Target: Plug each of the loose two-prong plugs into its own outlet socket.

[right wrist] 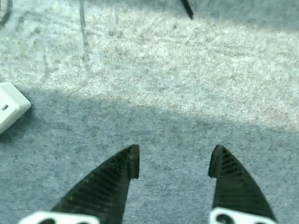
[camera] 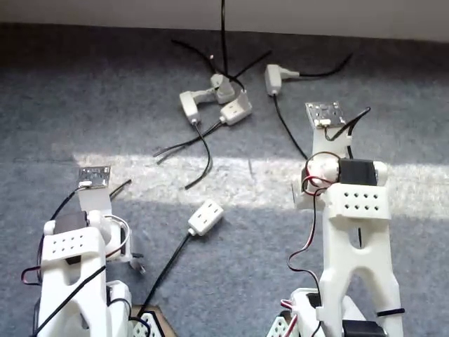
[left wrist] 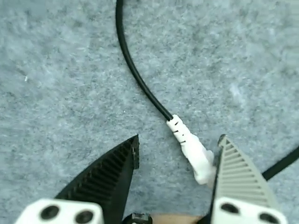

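Left gripper [left wrist: 178, 139] stands wide apart; its pale finger [left wrist: 236, 168] touches a white cable end [left wrist: 192, 150]. Right gripper [right wrist: 176, 148] is apart too, above the grey table [right wrist: 187, 70].

An outlet socket [camera: 205, 217] lies on the counter [camera: 70, 105] near the front; loose plugs [camera: 235, 111] cluster behind it, with another plug [camera: 273, 78] to their right.

Grey carpet [camera: 70, 91], pale sunlit band [camera: 259, 184] across the carpet's middle, light wall [camera: 330, 12] along its far edge, brown board corner [camera: 167, 325] at its near edge.
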You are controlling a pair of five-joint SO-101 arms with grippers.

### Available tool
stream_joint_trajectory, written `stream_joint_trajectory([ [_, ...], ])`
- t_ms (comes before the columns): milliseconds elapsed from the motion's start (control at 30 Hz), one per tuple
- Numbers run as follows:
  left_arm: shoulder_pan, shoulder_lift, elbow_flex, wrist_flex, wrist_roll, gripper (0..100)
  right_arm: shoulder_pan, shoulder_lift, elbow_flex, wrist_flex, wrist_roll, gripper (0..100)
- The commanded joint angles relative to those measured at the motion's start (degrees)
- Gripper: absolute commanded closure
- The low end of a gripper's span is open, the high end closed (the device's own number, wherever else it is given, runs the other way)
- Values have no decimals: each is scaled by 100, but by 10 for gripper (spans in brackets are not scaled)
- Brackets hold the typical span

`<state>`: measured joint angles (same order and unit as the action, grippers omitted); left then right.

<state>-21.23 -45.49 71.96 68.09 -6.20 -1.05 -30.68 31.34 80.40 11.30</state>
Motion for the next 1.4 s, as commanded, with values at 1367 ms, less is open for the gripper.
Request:
stream_joint_trajectory([
  [1367,708,4,435,-3218,-360,809,-31,-48,-215,382,-44,753],
])
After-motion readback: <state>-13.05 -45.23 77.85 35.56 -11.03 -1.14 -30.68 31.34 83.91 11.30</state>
